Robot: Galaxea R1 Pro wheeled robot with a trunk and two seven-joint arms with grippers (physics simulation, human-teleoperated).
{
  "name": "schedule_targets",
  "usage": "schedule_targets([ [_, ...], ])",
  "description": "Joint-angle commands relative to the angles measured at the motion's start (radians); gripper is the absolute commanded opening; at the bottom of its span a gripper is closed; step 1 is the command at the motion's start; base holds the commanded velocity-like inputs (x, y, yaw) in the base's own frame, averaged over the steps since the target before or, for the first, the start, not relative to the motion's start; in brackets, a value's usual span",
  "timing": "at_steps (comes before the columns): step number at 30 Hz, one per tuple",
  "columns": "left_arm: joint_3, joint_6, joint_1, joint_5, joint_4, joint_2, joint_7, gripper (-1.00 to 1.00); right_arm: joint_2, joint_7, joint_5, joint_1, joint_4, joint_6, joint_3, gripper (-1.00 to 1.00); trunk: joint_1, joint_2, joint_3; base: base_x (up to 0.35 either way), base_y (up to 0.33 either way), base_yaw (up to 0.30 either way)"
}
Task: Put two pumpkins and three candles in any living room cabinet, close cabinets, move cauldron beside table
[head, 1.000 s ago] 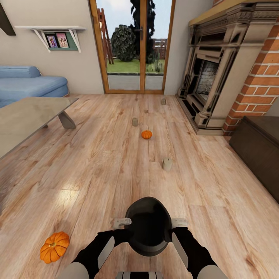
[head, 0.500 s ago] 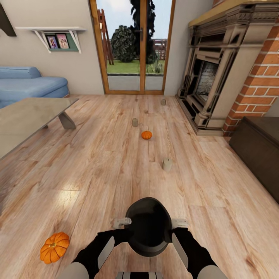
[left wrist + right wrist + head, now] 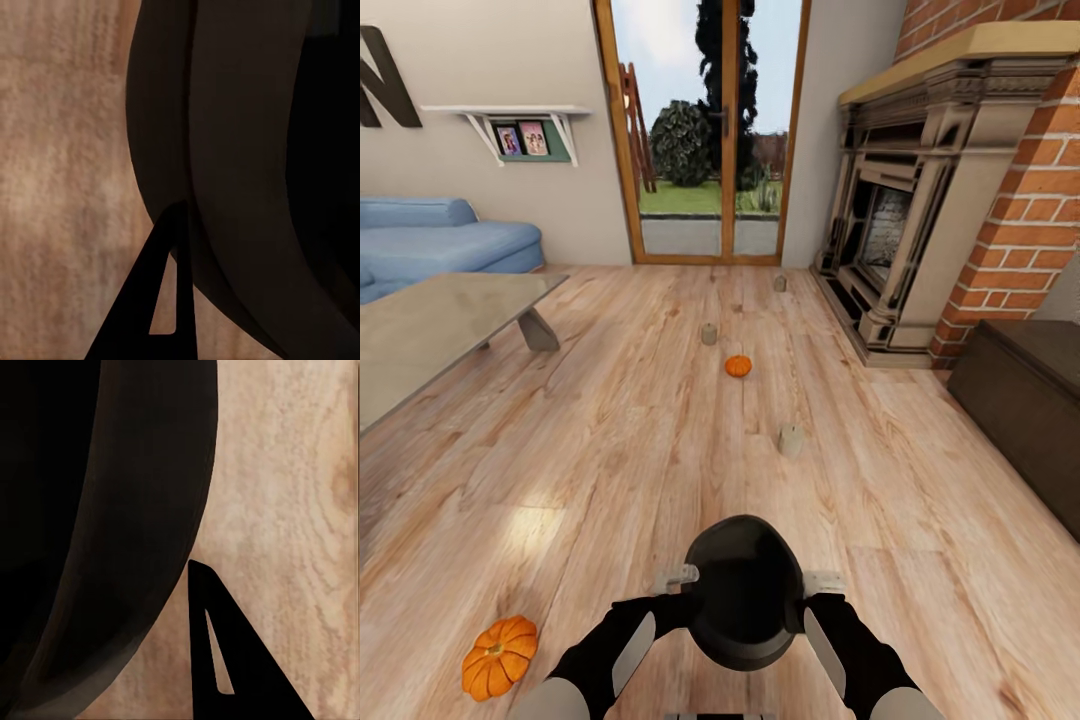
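A: We see the black, smooth round-bodied cauldron (image 3: 743, 592) low in the head view, between both arms, above the light wood plank floor (image 3: 610, 430).

B: The left gripper (image 3: 676, 577) sits against its left side, the right gripper (image 3: 822, 580) against its right side. Jaws?

A: In the left wrist view one dark finger (image 3: 154, 300) lies right against the cauldron's curved wall (image 3: 240, 172). Same in the right wrist view, one finger (image 3: 225, 652) touching the wall (image 3: 127, 525). We cannot tell whether either pair of jaws is spread or pinching the rim; the second finger is hidden on each side.

B: Fine. The other task things?

A: One small bright-orange ribbed pumpkin (image 3: 499, 657) is on the floor left of the left arm, near. The second orange pumpkin (image 3: 738, 366) is further out, mid-floor. Three stubby grey-beige candles: one (image 3: 791, 440) between the cauldron and the far pumpkin, slightly right; one (image 3: 709, 334) just beyond that pumpkin, to its left; one (image 3: 780, 283) near the glass doors (image 3: 705, 130).

B: Furniture?

A: The low rectangular table with a reflective glass top (image 3: 430, 330) is at the left, well apart from the cauldron. The long dark-brown wood cabinet (image 3: 1025, 410) is at the right edge, its front shut, beside the brick fireplace (image 3: 920, 210). A blue sofa (image 3: 440, 240) stands behind the table.
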Motion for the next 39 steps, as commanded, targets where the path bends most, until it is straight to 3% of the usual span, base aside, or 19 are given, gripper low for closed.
schedule_targets([
  [1, -0.001, 0.005, -0.001, 0.001, -0.014, 0.001, 0.001, -1.00, -0.001, -0.009, -0.012, 0.000, 0.001, 0.006, 0.007, -1.00, -0.001, 0.000, 0.003, 0.000, 0.000, 0.000],
  [39, -0.001, 0.005, -0.001, 0.000, -0.014, 0.001, 0.001, -1.00, -0.002, -0.007, -0.014, 0.000, -0.012, 0.006, 0.010, -1.00, -0.018, 0.009, 0.150, 0.000, 0.000, 0.000],
])
